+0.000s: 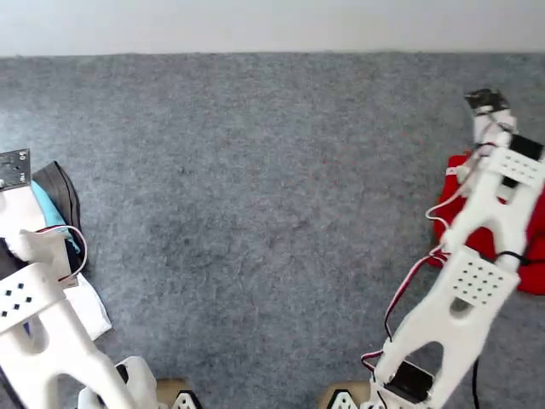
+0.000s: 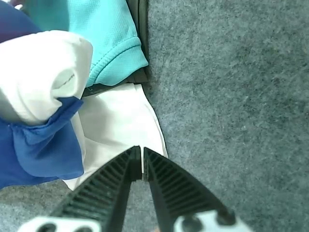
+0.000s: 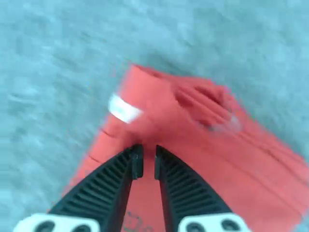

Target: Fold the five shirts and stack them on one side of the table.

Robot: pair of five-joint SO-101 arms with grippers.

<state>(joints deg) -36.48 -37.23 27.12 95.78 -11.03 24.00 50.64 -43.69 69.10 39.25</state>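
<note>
Grey, felt-like desk (image 1: 272,187). At its right edge lies a red shirt (image 3: 203,145), folded flat in layers. The right claw (image 3: 145,159) hovers over it, empty, jaws a sliver apart. At the left edge, a turquoise knit shirt (image 2: 96,34), white shirt (image 2: 120,125) and blue shirt (image 2: 38,150) lie in a limp heap. The left claw (image 2: 143,162) hangs above the white one, pressed together. The risk, as I judge it, is that a pinch drags several layers at once.

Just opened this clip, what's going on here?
Two robot arms are at a grey table with shirts on it. The left gripper hovers, jaws shut and empty, over the edge of a white shirt in a loose pile with a teal shirt and a blue shirt on the table's left side. The right gripper is above a red shirt, seemingly folded, on the right.
</note>
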